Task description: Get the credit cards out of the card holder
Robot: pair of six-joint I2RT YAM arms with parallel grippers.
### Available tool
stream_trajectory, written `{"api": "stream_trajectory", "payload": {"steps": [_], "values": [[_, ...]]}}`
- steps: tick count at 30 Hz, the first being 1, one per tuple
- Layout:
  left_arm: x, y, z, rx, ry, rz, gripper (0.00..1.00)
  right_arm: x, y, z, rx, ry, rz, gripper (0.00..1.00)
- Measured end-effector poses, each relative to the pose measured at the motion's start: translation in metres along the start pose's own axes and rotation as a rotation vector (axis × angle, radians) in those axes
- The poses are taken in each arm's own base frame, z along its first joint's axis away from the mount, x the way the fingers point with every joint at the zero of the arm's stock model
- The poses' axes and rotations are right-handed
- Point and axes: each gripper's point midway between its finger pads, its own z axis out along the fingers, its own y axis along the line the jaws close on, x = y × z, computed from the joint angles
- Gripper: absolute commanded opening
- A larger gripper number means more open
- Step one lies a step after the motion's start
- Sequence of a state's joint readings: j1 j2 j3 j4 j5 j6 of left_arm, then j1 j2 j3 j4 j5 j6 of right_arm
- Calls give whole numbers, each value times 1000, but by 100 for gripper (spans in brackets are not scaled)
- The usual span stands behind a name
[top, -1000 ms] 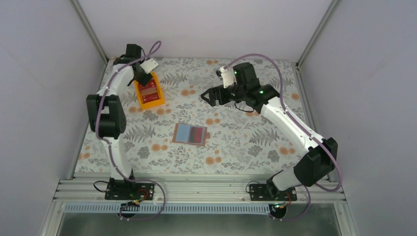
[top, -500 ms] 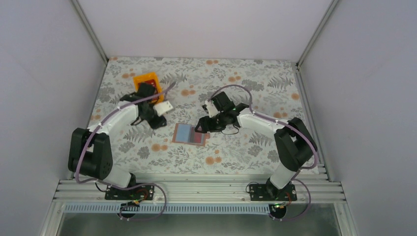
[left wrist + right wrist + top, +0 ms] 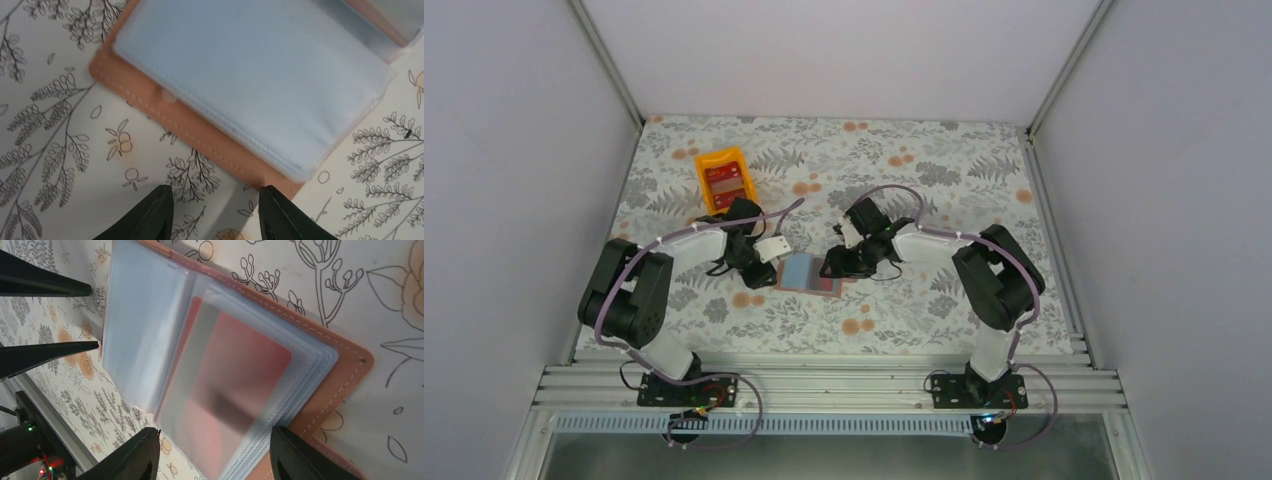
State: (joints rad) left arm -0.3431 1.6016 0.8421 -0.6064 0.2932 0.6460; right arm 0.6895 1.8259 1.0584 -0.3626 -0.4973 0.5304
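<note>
The card holder [image 3: 801, 270] lies open on the floral table: tan outside, light blue sleeves inside. A red credit card [image 3: 235, 365] shows through a clear sleeve on its right half. My left gripper [image 3: 769, 270] is low at the holder's left edge, and in the left wrist view it [image 3: 215, 215] is open over bare table just short of the tan border [image 3: 200, 135]. My right gripper [image 3: 831, 268] is at the holder's right side. Seen from its own wrist, it [image 3: 217, 455] is open, with the sleeve's edge reaching between its fingers.
An orange tray [image 3: 720, 155] stands at the back left with red cards [image 3: 727, 182] in it. The left gripper's fingers [image 3: 45, 357] show beyond the holder in the right wrist view. Aluminium rails run along the near edge.
The left arm swung from over the orange tray down to the holder's left edge, and its jaws widened. The right arm came down to the holder's right side, and its jaws narrowed.
</note>
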Motion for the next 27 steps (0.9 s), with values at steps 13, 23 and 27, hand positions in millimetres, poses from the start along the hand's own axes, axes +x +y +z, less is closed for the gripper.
{"api": "stream_trajectory", "payload": {"steps": [13,23,27], "values": [[-18,1,9,21,-89,22,45,-9,17,9,-98,7,-25,34],[-19,1,10,23,-96,21,45,-14,21,14,-121,20,-28,29],[-19,1,10,22,-96,22,45,-16,18,20,-112,30,-19,30]]}}
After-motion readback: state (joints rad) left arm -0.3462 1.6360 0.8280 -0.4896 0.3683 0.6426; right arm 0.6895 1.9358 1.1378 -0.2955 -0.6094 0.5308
